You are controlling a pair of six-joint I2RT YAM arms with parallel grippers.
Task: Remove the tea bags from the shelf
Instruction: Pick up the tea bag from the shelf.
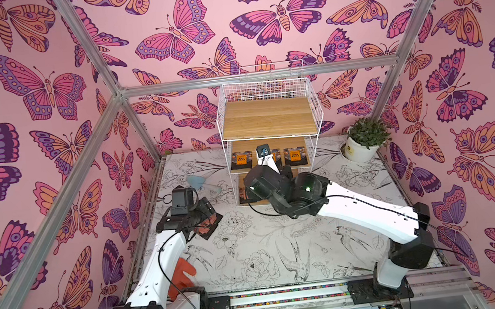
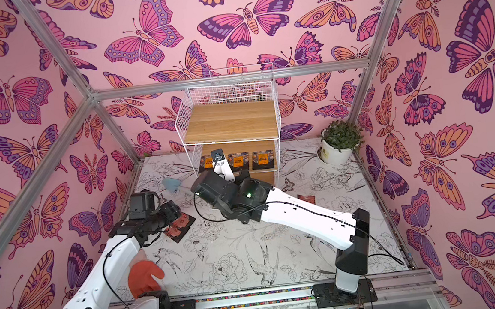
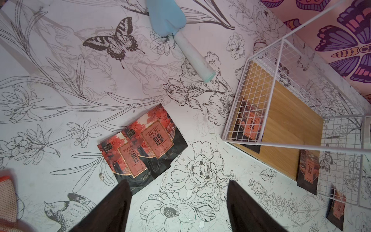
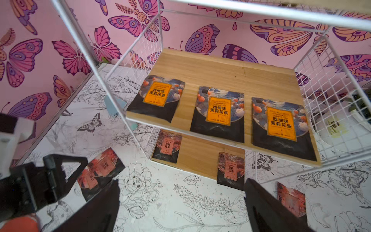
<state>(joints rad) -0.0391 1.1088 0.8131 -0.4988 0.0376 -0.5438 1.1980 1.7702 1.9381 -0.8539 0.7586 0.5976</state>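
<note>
Both arms' jaws stand spread and empty while three orange tea bags [image 4: 217, 111] lie on the shelf's [image 1: 267, 117] middle board [image 4: 220, 66], two red below, so the right jaws could snag the shelf or push a flat bag back.

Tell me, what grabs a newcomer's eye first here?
The pink butterfly walls all around. Then the white wire shelf at the back of the table, three orange-labelled tea bags in a row on its middle board, and two red tea bags overlapping on the table.
</note>
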